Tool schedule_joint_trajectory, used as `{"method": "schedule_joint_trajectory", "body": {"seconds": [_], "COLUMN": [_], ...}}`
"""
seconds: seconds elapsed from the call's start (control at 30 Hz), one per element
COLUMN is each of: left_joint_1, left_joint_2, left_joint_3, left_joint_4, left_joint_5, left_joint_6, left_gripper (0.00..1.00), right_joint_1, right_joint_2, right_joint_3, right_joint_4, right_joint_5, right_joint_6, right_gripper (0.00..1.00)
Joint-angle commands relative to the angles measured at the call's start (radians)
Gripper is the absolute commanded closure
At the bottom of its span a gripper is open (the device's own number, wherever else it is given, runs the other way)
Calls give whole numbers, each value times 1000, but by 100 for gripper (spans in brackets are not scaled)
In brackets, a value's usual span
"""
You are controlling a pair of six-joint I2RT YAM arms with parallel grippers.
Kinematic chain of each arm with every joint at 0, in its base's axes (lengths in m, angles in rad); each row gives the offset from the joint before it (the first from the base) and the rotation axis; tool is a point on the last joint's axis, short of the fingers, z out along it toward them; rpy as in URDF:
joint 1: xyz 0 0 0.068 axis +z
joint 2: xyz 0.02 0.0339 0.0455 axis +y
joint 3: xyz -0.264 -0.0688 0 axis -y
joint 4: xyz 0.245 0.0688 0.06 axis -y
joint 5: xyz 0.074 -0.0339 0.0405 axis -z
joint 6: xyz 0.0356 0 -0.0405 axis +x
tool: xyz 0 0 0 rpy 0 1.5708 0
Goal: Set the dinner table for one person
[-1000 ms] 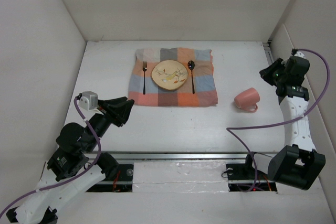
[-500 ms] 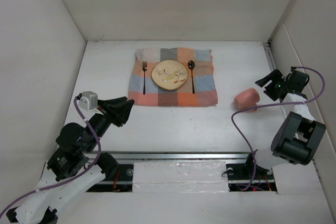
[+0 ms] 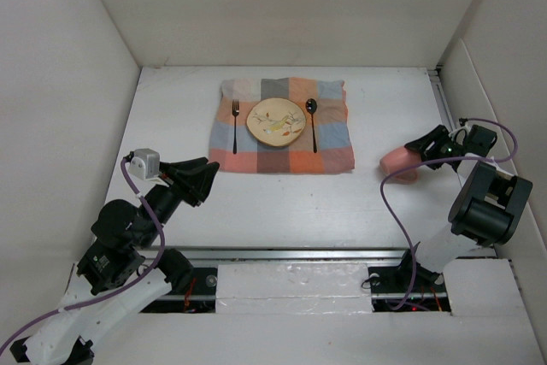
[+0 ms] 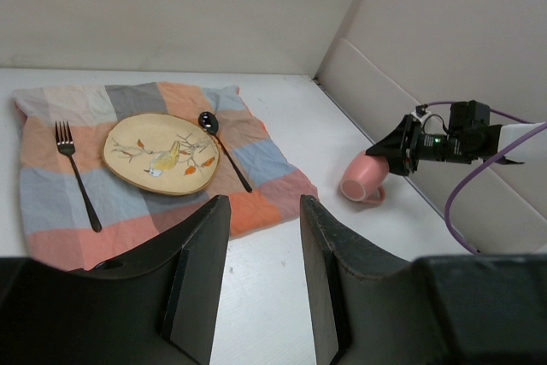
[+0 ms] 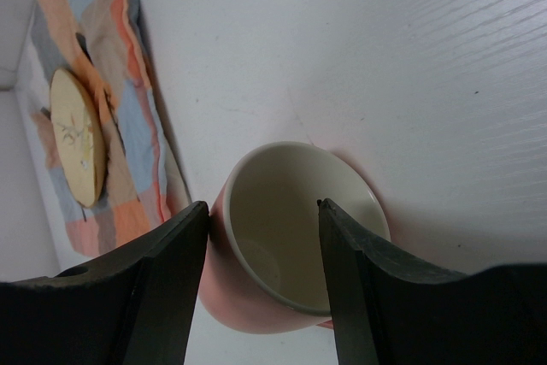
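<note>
A pink mug [image 3: 398, 160] lies on its side on the white dinner table [image 3: 282, 203], right of the checked cloth [image 3: 329, 150]. Its cream inside [image 5: 295, 237] faces my right gripper [image 3: 425, 144]. That gripper [image 5: 262, 205] is open, low at the mug's mouth, one finger [image 5: 162, 288] outside the pink wall, the other across the opening. The cloth bears a yellow plate [image 3: 276, 120], a fork [image 3: 235, 126] on its left and a spoon [image 3: 312, 122] on its right. My left gripper [image 3: 198, 179] is open and empty, raised near the cloth's front left corner.
White walls close in the table at the left, back and right. The right arm's purple cable [image 3: 393, 203] loops over the table near the mug. In the left wrist view the plate [image 4: 161, 154], mug [image 4: 363, 179] and right gripper [image 4: 395, 144] show beyond the left gripper [image 4: 265, 203].
My right arm has folded down and its gripper has moved left and lower, from near the right wall to the mug's mouth. The left arm and the table setting have not moved.
</note>
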Motion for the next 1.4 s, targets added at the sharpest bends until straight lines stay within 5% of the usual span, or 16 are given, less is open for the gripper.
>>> {"method": "schedule_joint_trajectory", "body": {"seconds": [0.0, 0.2, 0.4, 0.6, 0.73, 0.9, 1.1, 1.37], "left_joint_1": [-3, -3, -3, -3, -3, -3, -3, -3], "left_joint_2": [13, 9, 3, 0, -3, 3, 16, 42], "left_joint_3": [-8, -8, -8, -9, -9, -12, -14, -17], "left_joint_4": [50, 48, 45, 45, 44, 45, 45, 36], "left_joint_5": [7, 7, 5, 4, 2, 7, 10, -7], "left_joint_6": [8, 9, 9, 9, 9, 8, 9, 8], "left_gripper": [65, 65, 65, 65, 65, 65, 65, 65], "right_joint_1": [-13, -13, -13, 55, 205, 407, 679, 846], "right_joint_2": [-18, -68, -122, -247, -260, -194, 48, 509], "right_joint_3": [-20, -62, -88, -2, 215, 413, 813, 1395], "right_joint_4": [75, 47, 69, -51, -254, -351, -496, -723], "right_joint_5": [-128, -111, -145, 13, 304, 473, 705, 904], "right_joint_6": [-13, -14, 25, 28, -55, -96, -145, -222], "right_gripper": [42, 53, 99, 100, 100, 100, 100, 100]}}
